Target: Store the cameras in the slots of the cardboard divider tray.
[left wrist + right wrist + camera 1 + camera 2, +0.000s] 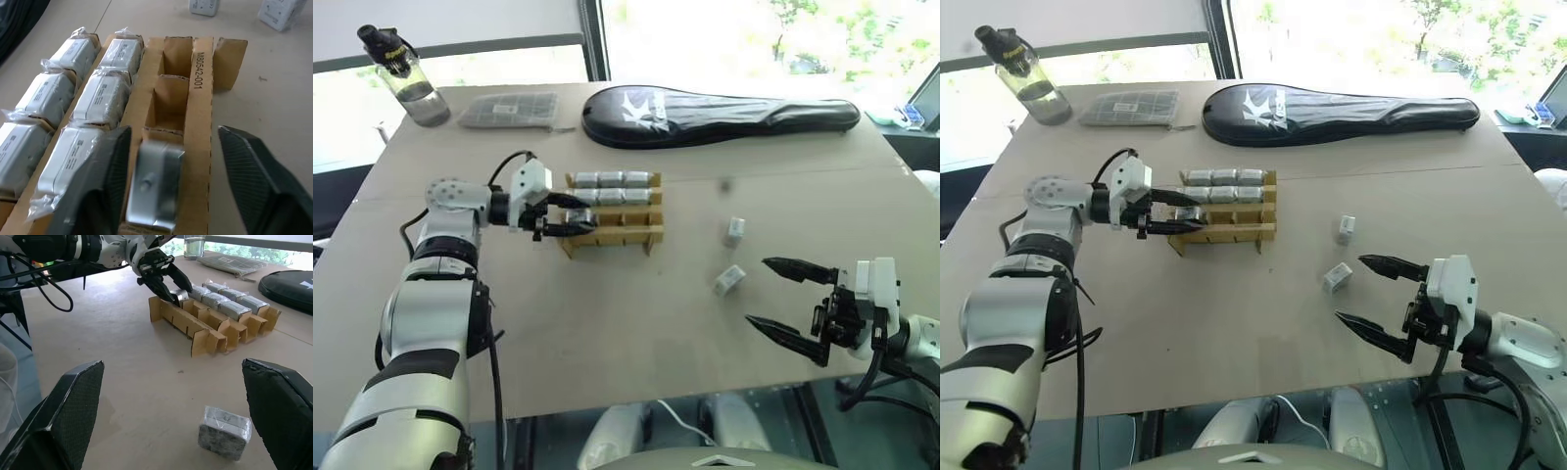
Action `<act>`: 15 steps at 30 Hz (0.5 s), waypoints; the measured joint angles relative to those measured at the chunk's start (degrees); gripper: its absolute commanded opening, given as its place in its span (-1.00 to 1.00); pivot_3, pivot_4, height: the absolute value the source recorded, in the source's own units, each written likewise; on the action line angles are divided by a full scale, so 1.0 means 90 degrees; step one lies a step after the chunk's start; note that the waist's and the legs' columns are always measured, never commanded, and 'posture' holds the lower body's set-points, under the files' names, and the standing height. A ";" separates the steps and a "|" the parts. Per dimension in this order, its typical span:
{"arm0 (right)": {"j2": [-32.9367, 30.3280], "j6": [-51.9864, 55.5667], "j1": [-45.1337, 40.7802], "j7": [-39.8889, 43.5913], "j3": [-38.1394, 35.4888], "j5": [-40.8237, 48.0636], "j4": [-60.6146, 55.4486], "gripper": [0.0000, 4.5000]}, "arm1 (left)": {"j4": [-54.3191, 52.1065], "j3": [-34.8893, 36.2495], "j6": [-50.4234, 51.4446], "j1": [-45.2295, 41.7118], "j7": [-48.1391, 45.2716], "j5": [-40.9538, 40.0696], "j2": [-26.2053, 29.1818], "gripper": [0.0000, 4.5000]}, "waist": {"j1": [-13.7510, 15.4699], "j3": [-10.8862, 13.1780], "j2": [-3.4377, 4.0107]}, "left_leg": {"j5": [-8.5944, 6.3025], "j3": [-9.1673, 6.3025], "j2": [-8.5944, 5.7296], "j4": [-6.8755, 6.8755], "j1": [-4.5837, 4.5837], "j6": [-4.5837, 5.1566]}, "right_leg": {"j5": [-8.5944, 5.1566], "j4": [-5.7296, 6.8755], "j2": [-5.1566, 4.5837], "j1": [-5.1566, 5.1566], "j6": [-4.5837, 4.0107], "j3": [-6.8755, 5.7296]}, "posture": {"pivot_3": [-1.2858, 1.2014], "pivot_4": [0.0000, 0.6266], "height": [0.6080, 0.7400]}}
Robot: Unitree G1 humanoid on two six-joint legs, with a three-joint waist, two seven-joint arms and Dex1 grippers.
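Note:
The cardboard divider tray [607, 241] stands mid-table. Its two far rows are filled with wrapped silver-grey cameras [610, 179]. My left gripper [582, 215] is at the tray's left end, open, straddling the third row. One camera [154, 186] sits in that row's nearest slot between the spread fingers, with a wide gap to one finger [264, 181]. Two loose cameras lie on the table right of the tray, one [734, 231] farther back and one [729, 280] nearer. My right gripper [759, 292] hovers open and empty just right of the nearer one [224, 431].
Along the table's far side are a clear water bottle [406, 78], a flat grey gridded packet [509, 110] and a long black zipped case [715, 116]. The other slots [168, 105] of the third row stand open. The table's near edge lies just below my right gripper.

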 measured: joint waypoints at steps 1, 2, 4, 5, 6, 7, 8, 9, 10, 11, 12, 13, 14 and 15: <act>0.0000 0.0006 0.0001 -0.0001 0.0000 0.0005 0.0000 1.00 | 0.0000 0.0051 -0.0031 0.0000 0.0014 0.0000 -0.0001 0.97 | -0.0006 0.0000 0.0000 | 0.0000 0.0001 0.0000 0.0000 0.0000 0.0000 | 0.0000 0.0001 0.0000 0.0000 0.0000 0.0001 | 0.03 -0.52 1.00; 0.0000 0.0012 0.0001 -0.0001 0.0000 0.0008 0.0000 1.00 | 0.0000 0.0131 -0.0037 -0.0001 0.0043 -0.0002 -0.0002 0.97 | -0.0011 0.0000 0.0000 | 0.0000 0.0001 0.0000 0.0000 0.0000 0.0000 | 0.0000 0.0003 0.0000 -0.0001 0.0000 0.0002 | 0.03 -0.52 1.00; 0.0000 0.0014 0.0001 0.0000 0.0000 0.0015 0.0000 1.00 | 0.0000 0.0194 -0.0036 -0.0004 0.0073 -0.0003 0.0002 0.97 | -0.0010 0.0000 0.0000 | 0.0000 0.0002 0.0000 0.0000 0.0000 0.0000 | 0.0000 0.0004 0.0000 -0.0002 0.0000 0.0002 | 0.03 -0.52 1.00; 0.0000 0.0014 0.0001 0.0000 0.0000 0.0017 0.0000 1.00 | 0.0000 0.0212 -0.0036 -0.0004 0.0073 -0.0003 0.0003 0.97 | -0.0010 -0.0001 0.0000 | 0.0000 0.0002 0.0000 0.0000 0.0000 0.0000 | 0.0000 0.0005 0.0000 -0.0002 0.0000 0.0002 | 0.03 -0.52 1.00; 0.0000 0.0014 0.0001 0.0001 0.0001 0.0019 0.0000 1.00 | 0.0000 0.0309 -0.0014 -0.0005 0.0064 -0.0014 0.0003 0.97 | -0.0009 -0.0001 -0.0001 | 0.0000 0.0002 0.0000 0.0001 0.0000 0.0000 | 0.0000 0.0005 0.0000 -0.0002 0.0000 0.0002 | 0.03 -0.52 1.00; 0.0001 0.0013 0.0001 0.0001 0.0001 0.0019 0.0000 1.00 | 0.0000 0.0378 0.0008 -0.0009 0.0060 -0.0041 0.0008 0.97 | -0.0009 -0.0001 -0.0001 | 0.0000 0.0002 0.0000 0.0001 0.0000 0.0000 | 0.0000 0.0005 0.0000 -0.0002 0.0000 0.0002 | 0.03 -0.52 1.00; 0.0001 0.0013 0.0003 0.0001 0.0001 0.0019 0.0001 1.00 | -0.0001 0.0431 0.0071 -0.0020 0.0043 -0.0148 0.0020 0.97 | -0.0009 -0.0001 -0.0001 | 0.0000 0.0002 0.0000 0.0001 0.0000 0.0000 | 0.0000 0.0005 0.0000 -0.0002 0.0000 0.0001 | 0.03 -0.52 1.00; 0.0001 0.0013 0.0006 0.0001 0.0001 0.0019 0.0001 1.00 | -0.0009 0.0452 0.0163 -0.0028 0.0019 -0.0267 0.0047 0.97 | -0.0010 -0.0001 -0.0001 | 0.0000 0.0001 0.0000 0.0001 0.0000 0.0000 | 0.0000 0.0005 0.0000 -0.0002 0.0000 0.0002 | 0.03 -0.52 1.00; 0.0001 0.0012 0.0016 0.0002 0.0001 0.0018 0.0001 1.00 | -0.0025 0.0476 0.0247 -0.0033 -0.0005 -0.0384 0.0075 0.97 | -0.0011 -0.0001 -0.0001 | 0.0000 0.0001 0.0000 0.0001 0.0000 0.0000 | 0.0000 0.0006 0.0000 -0.0002 0.0000 0.0002 | 0.03 -0.52 1.00; 0.0001 0.0011 0.0028 0.0002 0.0001 0.0016 0.0001 1.00 | -0.0052 0.0473 0.0339 -0.0034 -0.0011 -0.0483 0.0094 0.97 | -0.0011 -0.0001 -0.0001 | 0.0000 0.0001 0.0000 0.0001 0.0000 0.0000 | 0.0000 0.0006 0.0000 -0.0002 0.0000 0.0002 | 0.03 -0.52 1.00; 0.0002 0.0005 0.0054 0.0005 0.0001 0.0007 0.0002 1.00 | -0.0190 0.0401 0.0524 -0.0009 -0.0016 -0.0698 0.0124 0.97 | -0.0009 -0.0001 -0.0001 | 0.0000 0.0000 0.0000 0.0002 -0.0001 0.0000 | 0.0000 0.0008 0.0000 -0.0003 0.0000 0.0002 | 0.03 -0.52 1.00; 0.0003 -0.0003 0.0071 0.0013 0.0006 -0.0011 0.0004 1.00 | -0.0465 0.0244 0.0771 0.0082 -0.0017 -0.1007 0.0194 0.97 | -0.0011 -0.0001 -0.0001 | 0.0000 0.0000 0.0000 0.0003 -0.0001 0.0000 | 0.0000 0.0012 -0.0001 -0.0003 0.0000 0.0004 | 0.03 -0.52 1.00; -0.0005 -0.0013 0.0073 0.0042 0.0017 -0.0042 0.0007 1.00 | -0.1044 -0.0079 0.1168 0.0346 -0.0013 -0.1519 0.0392 0.97 | -0.0023 -0.0001 -0.0001 | 0.0000 0.0002 0.0000 0.0001 -0.0001 0.0000 | 0.0000 0.0021 -0.0003 -0.0003 0.0000 0.0009 | 0.03 -0.52 1.00; -0.0055 -0.0037 0.0091 0.0121 0.0023 -0.0100 0.0032 1.00 | -0.1761 -0.0451 0.1599 0.0711 -0.0011 -0.2086 0.0719 0.97 | -0.0084 -0.0001 -0.0001 | 0.0000 0.0006 0.0001 -0.0002 0.0000 0.0000 | 0.0000 0.0044 -0.0005 -0.0007 0.0000 0.0021 | 0.03 -0.52 1.00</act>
